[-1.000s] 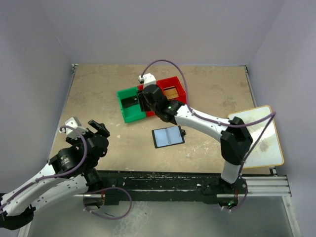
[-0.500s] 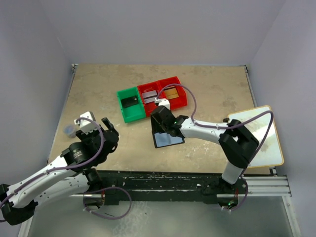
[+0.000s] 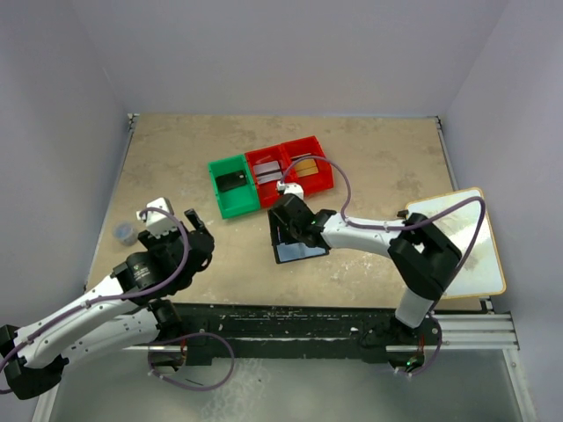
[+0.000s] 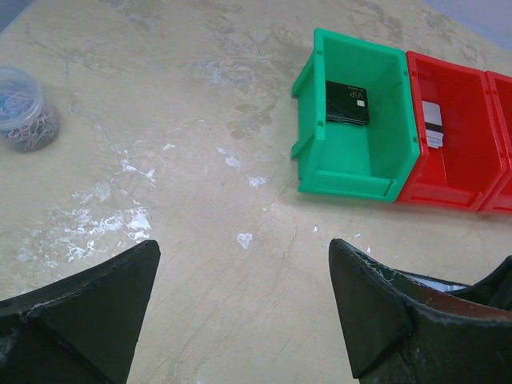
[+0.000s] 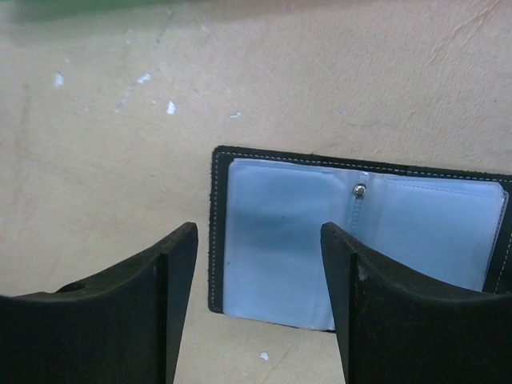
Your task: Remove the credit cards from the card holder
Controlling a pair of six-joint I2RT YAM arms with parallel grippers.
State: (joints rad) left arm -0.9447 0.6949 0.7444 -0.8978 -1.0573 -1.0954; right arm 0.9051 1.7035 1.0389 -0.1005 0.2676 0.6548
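Risk: right gripper (image 5: 258, 232), open-jawed and empty over wallet (image 5: 360, 236) at frame centre, could pinch and drag its sleeve (image 5: 280, 256); left gripper (image 4: 244, 248) gapes empty.

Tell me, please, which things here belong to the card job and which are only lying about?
Belong to the job: card holder, black card, pale card, gold card, green bin, red bins.
Only lying about: small jar, white board.

Black card holder (image 5: 280, 232) with pale blue inside, green bin (image 4: 352, 180)
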